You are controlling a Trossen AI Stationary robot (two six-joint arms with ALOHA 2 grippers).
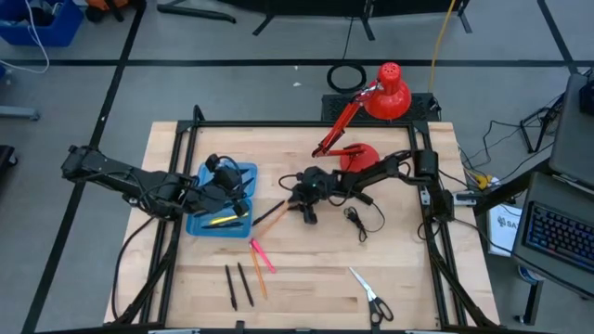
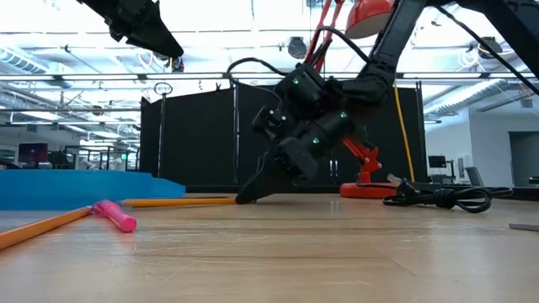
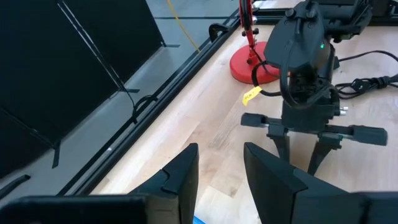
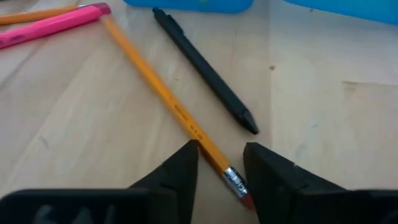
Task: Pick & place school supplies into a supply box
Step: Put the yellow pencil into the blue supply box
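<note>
One supply box (image 1: 223, 211), one scissors (image 1: 371, 294), right gripper (image 4: 221, 163) astride one pencil (image 4: 163, 94)

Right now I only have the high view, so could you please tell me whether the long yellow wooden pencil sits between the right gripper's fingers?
Observer: Yes, the long yellow wooden pencil's eraser end lies between the right gripper's fingers, which stand apart on either side.
Operator: Thank you. Is the slim black plastic pen caught there too?
Observer: No, it lies beside the pencil, its tip outside the fingers.
Operator: Is the left gripper carrying anything?
Observer: No, its fingers are open and empty.
</note>
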